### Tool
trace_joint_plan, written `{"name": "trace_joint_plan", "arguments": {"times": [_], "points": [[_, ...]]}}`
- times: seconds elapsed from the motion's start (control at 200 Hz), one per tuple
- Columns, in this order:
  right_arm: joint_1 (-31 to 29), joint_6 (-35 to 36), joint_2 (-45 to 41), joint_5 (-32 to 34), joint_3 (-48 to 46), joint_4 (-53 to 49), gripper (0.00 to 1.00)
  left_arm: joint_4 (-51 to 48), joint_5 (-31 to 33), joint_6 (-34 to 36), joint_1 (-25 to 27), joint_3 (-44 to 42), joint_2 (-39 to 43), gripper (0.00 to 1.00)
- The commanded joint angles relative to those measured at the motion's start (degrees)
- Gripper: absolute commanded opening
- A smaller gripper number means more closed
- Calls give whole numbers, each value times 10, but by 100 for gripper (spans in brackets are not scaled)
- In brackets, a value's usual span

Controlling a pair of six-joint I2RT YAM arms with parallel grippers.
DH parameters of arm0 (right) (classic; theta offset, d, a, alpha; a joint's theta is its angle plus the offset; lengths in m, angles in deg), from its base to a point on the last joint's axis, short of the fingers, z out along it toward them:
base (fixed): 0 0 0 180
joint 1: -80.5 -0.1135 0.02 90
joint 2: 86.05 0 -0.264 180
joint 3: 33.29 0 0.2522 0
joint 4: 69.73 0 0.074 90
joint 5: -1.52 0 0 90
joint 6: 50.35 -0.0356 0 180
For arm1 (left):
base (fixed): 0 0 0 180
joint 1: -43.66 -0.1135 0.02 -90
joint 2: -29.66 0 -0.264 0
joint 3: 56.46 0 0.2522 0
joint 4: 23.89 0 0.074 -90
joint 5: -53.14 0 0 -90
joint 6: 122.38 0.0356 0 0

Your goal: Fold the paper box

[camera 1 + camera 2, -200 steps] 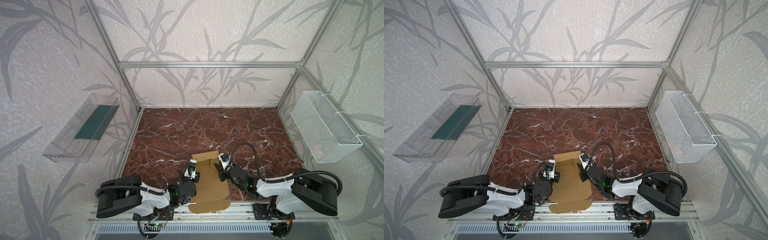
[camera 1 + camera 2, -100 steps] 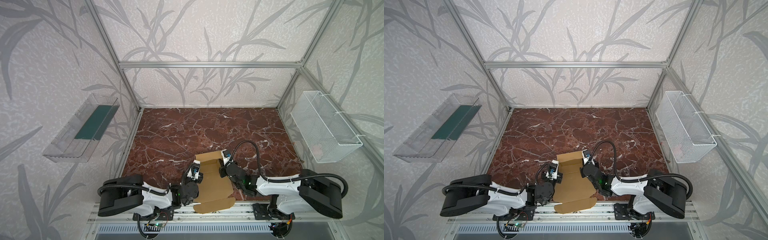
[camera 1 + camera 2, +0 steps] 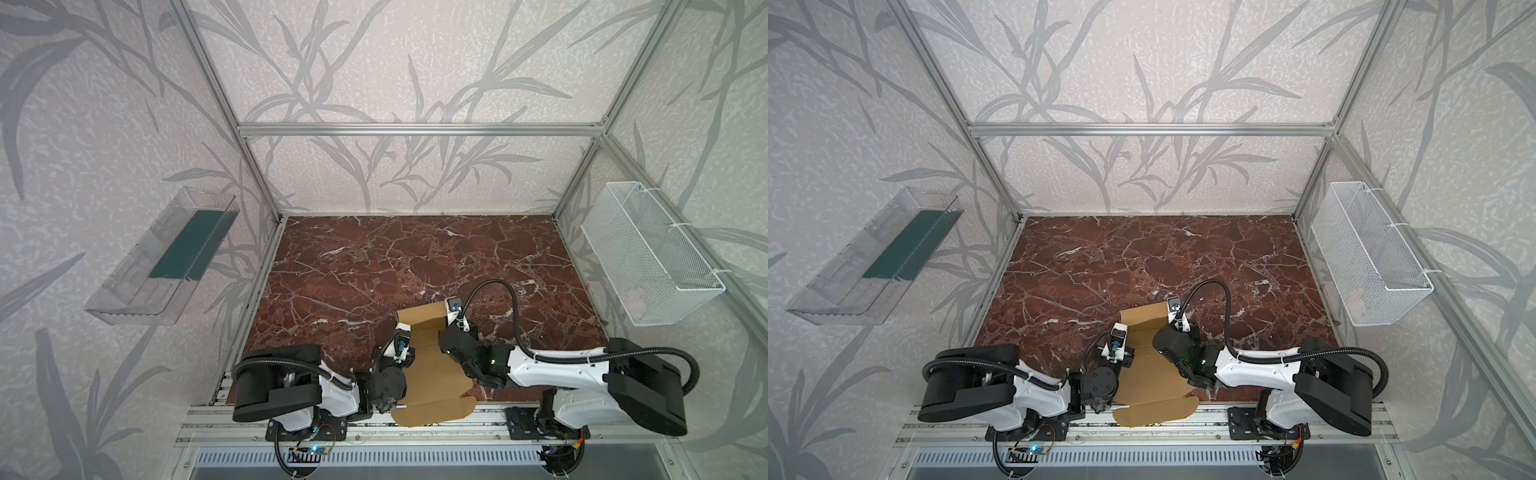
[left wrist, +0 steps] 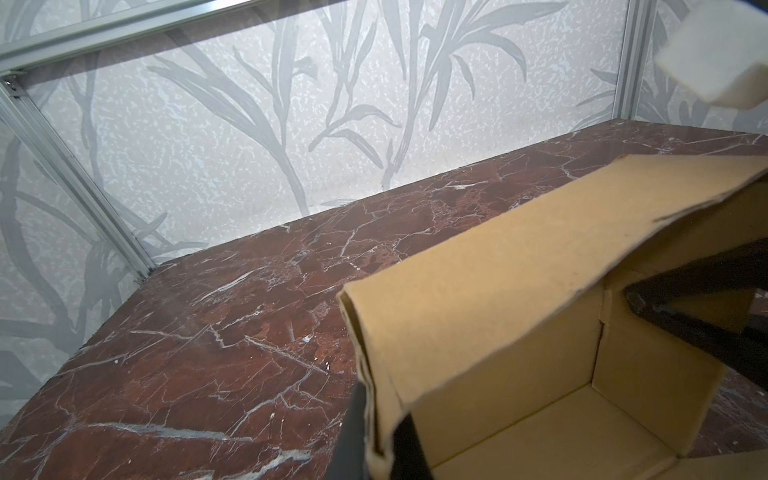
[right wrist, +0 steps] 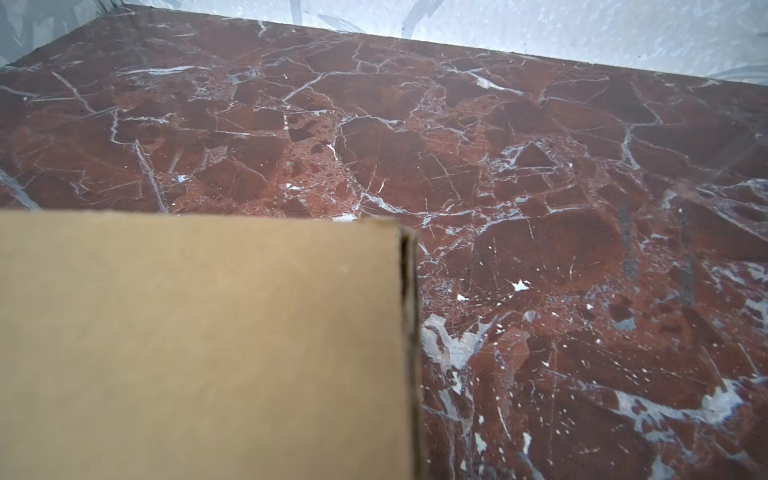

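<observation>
The box (image 3: 432, 370) sits at the lower middle of both top views, half formed, with one flap hanging past the front edge of the table (image 3: 374, 266). The left gripper (image 4: 380, 446) pinches its left wall. The right gripper (image 3: 447, 327) is pressed together, apparently on the right wall. I'd guess it is light, thin cardboard, stiff across the panels but quick to buckle. It is best held at wall edges close to the creases.

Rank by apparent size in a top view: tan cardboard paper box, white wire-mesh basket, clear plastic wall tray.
Clear plastic wall tray and white wire-mesh basket: largest, too alike to rank.
Tan cardboard paper box: smallest, though it lies farther from the camera.
</observation>
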State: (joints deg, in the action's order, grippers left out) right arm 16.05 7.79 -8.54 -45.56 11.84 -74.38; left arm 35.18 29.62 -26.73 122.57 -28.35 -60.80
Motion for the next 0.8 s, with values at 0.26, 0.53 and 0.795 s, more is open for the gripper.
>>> {"name": "trace_joint_plan", "arguments": {"times": [0.26, 0.53, 0.795], "points": [[-7, 5, -11, -20, 30, -62, 0, 80, -27, 30, 17, 20, -35, 0], [-7, 13, -25, -65, 10, -34, 22, 80, -23, 24, 16, 19, -27, 0], [-7, 12, -9, -74, -3, -9, 23, 79, -22, 9, 16, 11, -25, 0]]}}
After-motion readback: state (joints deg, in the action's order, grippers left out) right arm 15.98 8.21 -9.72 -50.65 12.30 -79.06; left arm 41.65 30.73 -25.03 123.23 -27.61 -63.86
